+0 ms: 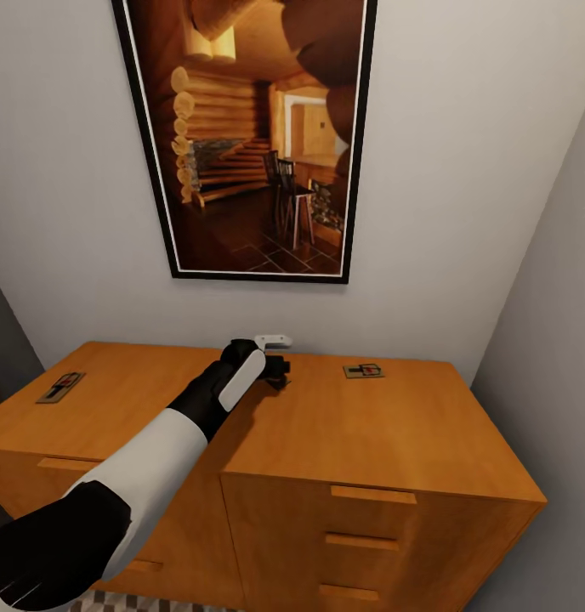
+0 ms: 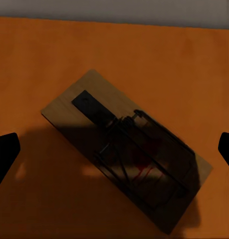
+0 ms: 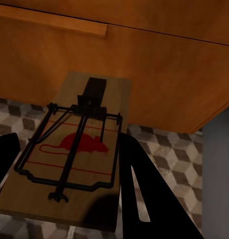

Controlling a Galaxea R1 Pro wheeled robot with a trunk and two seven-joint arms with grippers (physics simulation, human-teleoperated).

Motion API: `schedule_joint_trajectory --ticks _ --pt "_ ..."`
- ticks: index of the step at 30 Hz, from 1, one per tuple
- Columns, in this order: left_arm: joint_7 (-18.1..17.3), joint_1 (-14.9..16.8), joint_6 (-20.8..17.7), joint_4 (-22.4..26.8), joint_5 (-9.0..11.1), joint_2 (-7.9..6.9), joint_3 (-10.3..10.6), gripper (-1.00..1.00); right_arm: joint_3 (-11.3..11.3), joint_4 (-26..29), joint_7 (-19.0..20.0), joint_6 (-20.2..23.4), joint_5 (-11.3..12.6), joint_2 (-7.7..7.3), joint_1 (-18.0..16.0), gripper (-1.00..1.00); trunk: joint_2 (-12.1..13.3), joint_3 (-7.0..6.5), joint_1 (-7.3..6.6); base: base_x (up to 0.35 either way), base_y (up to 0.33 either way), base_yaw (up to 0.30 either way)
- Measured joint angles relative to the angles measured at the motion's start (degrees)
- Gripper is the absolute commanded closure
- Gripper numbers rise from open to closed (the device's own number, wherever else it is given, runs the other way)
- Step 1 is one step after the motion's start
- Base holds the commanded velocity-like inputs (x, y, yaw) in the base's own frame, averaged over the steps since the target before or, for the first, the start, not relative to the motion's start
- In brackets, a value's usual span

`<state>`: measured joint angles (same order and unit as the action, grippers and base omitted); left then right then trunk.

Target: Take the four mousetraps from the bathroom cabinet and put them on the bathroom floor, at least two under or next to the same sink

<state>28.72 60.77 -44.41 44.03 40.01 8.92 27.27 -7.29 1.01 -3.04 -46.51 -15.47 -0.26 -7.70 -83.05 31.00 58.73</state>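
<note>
My head camera looks down at the cabinet (image 1: 369, 442) against the wall, my left wrist camera faces its top closely from above, and my right wrist camera faces its front near the floor (image 3: 179, 154).

We see soft, even light in the head view, with no glare on the pale grey wall (image 1: 462, 212). The flat top of the low orange-wood cabinet (image 1: 394, 433) looks bright, and its front is a little darker. In the left wrist view a big dark shadow lies over the small tan-wood mousetrap (image 2: 129, 149), so its metal parts look blurry. In the right wrist view the picture is dim but sharp. Edges look slightly soft everywhere.
</note>
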Motion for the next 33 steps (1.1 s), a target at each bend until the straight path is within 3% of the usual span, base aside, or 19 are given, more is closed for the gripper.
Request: schedule_joint_trajectory --ticks 5,9,33 --pt "-0.2 0.0 -0.1 0.3 0.0 0.07 4.1 -1.00 0.0 0.0 0.0 0.0 0.0 0.04 0.0 1.00 0.0 0.00 0.00 0.000 0.000 0.000" --pt "-0.2 0.0 -0.1 0.3 0.0 0.07 5.6 -1.00 0.0 0.0 0.0 0.0 0.0 0.07 0.0 1.00 0.0 0.00 0.00 0.000 0.000 0.000" --pt "-0.2 0.0 -0.1 0.2 0.1 0.07 6.6 -1.00 0.0 0.0 0.0 0.0 0.0 0.09 0.0 1.00 0.0 0.00 -0.01 0.010 0.000 0.000"
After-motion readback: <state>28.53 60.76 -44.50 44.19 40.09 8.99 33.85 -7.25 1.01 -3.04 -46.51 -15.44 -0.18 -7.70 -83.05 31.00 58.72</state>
